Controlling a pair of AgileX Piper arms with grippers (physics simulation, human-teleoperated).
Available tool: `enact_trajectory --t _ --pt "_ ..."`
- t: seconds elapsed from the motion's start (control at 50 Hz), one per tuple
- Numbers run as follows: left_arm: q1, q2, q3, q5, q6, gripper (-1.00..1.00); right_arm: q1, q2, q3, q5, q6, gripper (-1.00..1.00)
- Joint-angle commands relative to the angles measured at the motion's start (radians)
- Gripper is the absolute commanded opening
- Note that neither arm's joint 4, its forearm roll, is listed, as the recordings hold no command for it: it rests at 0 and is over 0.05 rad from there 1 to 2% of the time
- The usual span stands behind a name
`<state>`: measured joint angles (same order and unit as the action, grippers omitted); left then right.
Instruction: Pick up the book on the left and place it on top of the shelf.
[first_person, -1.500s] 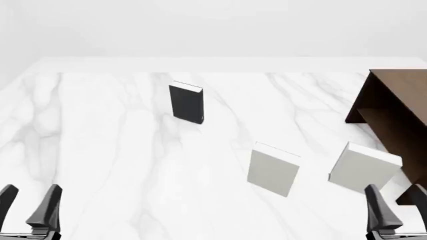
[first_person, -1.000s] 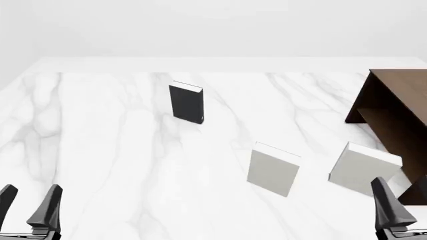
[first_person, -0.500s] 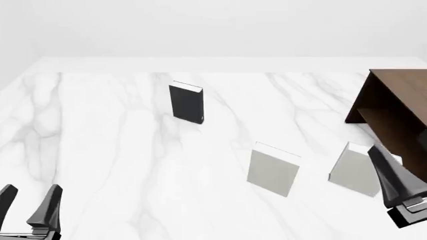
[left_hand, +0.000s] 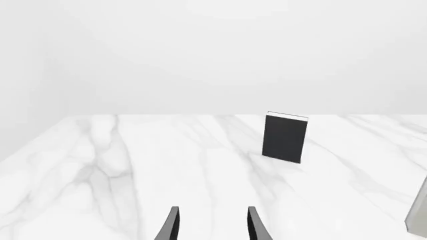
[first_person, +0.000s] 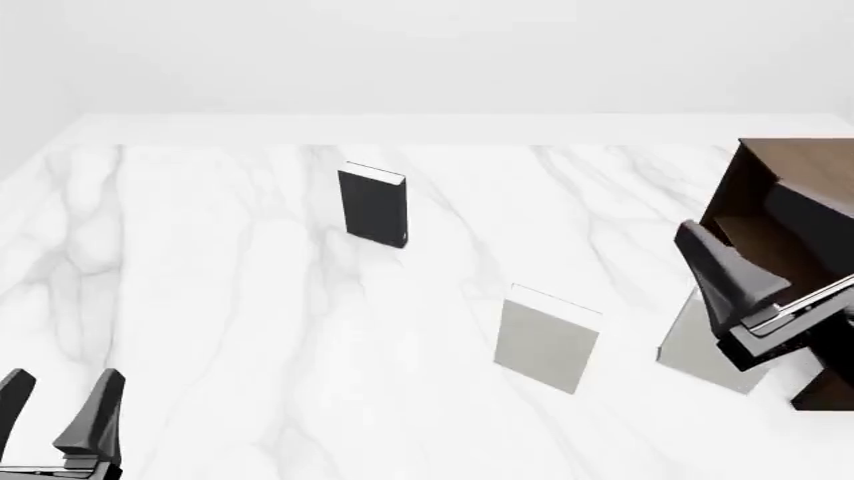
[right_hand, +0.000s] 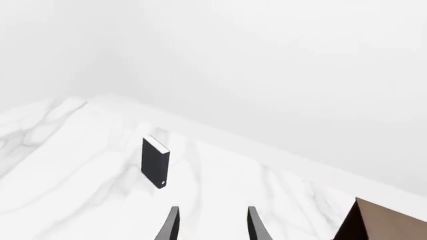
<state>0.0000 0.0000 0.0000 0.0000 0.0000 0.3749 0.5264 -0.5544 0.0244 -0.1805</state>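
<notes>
The book (first_person: 372, 205) is black with white page edges and stands upright on the marble table, left of centre and far back; it also shows as the book (left_hand: 285, 137) and the book (right_hand: 155, 162). The dark brown shelf (first_person: 787, 215) stands at the right edge, seen as a corner of the shelf (right_hand: 383, 222) in the right wrist view. My left gripper (first_person: 56, 400) is open and empty at the near left corner, far from the book. My right gripper (first_person: 737, 222) hangs raised in front of the shelf, open and empty. Both wrist views show left gripper (left_hand: 212, 209) and right gripper (right_hand: 212, 209) with fingers apart.
Two pale grey-white books stand upright on the near right part of the table: one (first_person: 547, 337) at centre right, the other (first_person: 701, 350) partly covered by my right gripper and close to the shelf. The pale book's edge (left_hand: 419, 210) shows in the left wrist view.
My right gripper has risen from the near right corner and moved forward, now turned toward the left in front of the shelf. The left arm and all books have stayed put.
</notes>
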Motion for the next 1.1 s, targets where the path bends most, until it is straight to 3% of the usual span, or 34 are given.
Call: enact_trajectory --t 0.02,0.36,1.1 --pt "0.0 0.0 0.0 0.0 0.0 1.0 0.035 0.141 -0.042 -0.069 -0.016 1.0" --pt "0.0 0.0 0.0 0.0 0.0 1.0 0.046 0.322 -0.1 -0.143 0.012 1.0" --pt "0.0 0.0 0.0 0.0 0.0 1.0 0.077 0.748 -0.252 -0.329 -0.023 1.0"
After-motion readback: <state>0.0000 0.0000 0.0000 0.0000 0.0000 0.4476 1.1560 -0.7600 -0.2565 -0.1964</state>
